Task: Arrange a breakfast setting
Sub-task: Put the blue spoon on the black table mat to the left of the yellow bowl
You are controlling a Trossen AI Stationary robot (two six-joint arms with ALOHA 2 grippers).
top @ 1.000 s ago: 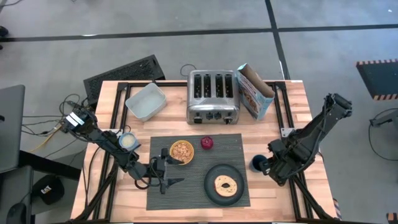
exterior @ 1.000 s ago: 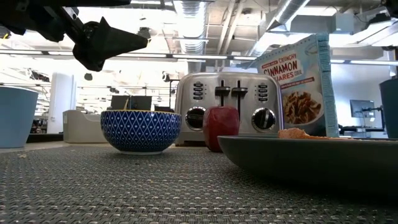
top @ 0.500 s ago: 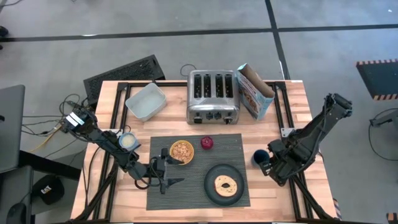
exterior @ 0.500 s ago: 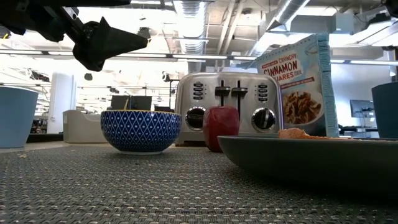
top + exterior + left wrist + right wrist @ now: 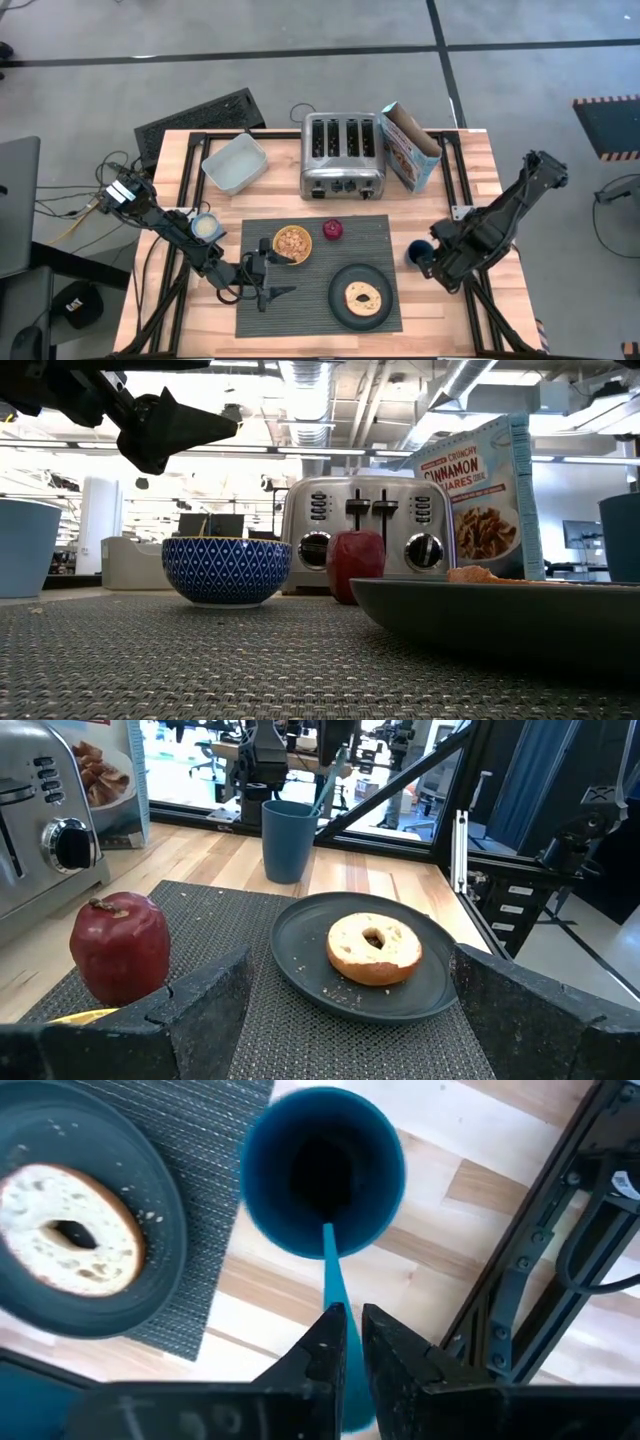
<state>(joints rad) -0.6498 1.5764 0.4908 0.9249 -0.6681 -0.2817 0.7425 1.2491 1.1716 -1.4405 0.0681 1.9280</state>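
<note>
While pinched shut on the blue plastic spoon handle (image 5: 332, 1295) standing in the dark blue cup (image 5: 416, 255) just right of the ribbed grey placemat (image 5: 380, 225) (left gripper (image 5: 278, 278) gaping idle over it), seemingly mid-transfer, next needing a straight lift clear.

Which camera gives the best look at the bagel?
The left wrist view: the bagel lies whole and close on the plate. The right wrist view shows it blurred at the edge, the high view shows it small from above, and the low view catches only a sliver above the plate rim.

"CRUNCHY CINNAMON" on the cereal box (image 5: 482, 500)
</note>
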